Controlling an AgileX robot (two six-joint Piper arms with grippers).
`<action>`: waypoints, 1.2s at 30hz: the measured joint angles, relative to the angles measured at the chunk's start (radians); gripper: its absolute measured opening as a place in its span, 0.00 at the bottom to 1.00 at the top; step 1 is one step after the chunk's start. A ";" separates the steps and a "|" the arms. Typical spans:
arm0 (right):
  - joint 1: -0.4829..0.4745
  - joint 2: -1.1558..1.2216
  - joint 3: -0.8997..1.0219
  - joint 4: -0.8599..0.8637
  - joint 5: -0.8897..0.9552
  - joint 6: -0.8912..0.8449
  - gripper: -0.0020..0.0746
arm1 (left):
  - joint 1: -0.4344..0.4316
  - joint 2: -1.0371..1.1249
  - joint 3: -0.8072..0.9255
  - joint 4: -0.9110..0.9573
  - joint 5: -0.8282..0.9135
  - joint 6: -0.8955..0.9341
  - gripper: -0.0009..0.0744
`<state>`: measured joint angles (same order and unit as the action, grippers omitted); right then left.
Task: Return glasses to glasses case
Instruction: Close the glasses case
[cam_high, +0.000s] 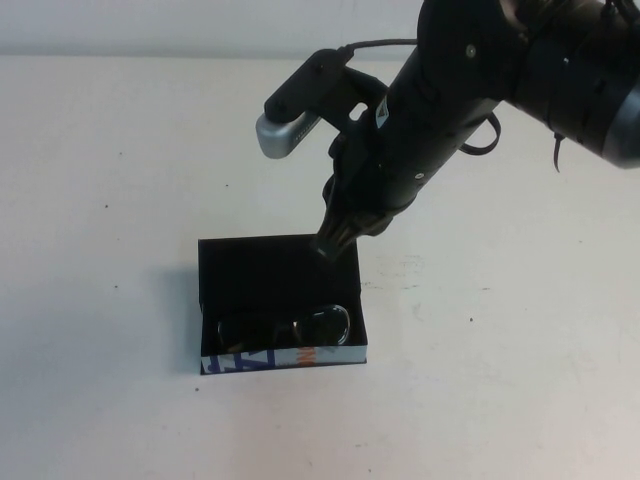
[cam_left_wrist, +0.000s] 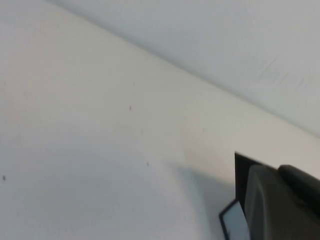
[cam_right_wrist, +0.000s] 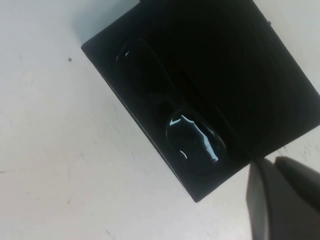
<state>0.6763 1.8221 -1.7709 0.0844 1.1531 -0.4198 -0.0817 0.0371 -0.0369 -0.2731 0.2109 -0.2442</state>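
Note:
The glasses case (cam_high: 285, 358) stands open in the middle of the table, white printed front toward me. Its black lid (cam_high: 265, 268) is raised behind it. The glasses (cam_high: 310, 325) lie inside the case with the lenses up; they also show in the right wrist view (cam_right_wrist: 195, 142), beside the lid (cam_right_wrist: 240, 70). My right gripper (cam_high: 335, 243) (cam_right_wrist: 272, 167) is shut and empty. It points down at the lid's far right corner, and I cannot tell if it touches. My left gripper (cam_left_wrist: 275, 172) shows only in its own wrist view, fingers together and holding nothing.
The white table (cam_high: 120, 200) spreads bare around the case on all sides. The right arm (cam_high: 450, 90) reaches in from the far right, above the case. In the left wrist view a black edge (cam_left_wrist: 240, 175) and a pale panel (cam_left_wrist: 234, 222) sit beside the fingers.

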 joint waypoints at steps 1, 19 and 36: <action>0.000 0.000 0.000 0.001 -0.002 0.002 0.01 | 0.000 0.041 -0.032 -0.004 0.044 -0.002 0.01; -0.008 0.000 0.000 0.023 -0.019 0.080 0.01 | -0.010 1.018 -0.385 -0.787 0.602 1.136 0.01; -0.087 0.158 -0.096 0.096 -0.085 0.132 0.01 | -0.249 1.559 -0.453 -1.430 0.400 1.910 0.01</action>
<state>0.5894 1.9796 -1.8666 0.1808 1.0683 -0.2877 -0.3306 1.5965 -0.4902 -1.7027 0.6107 1.6660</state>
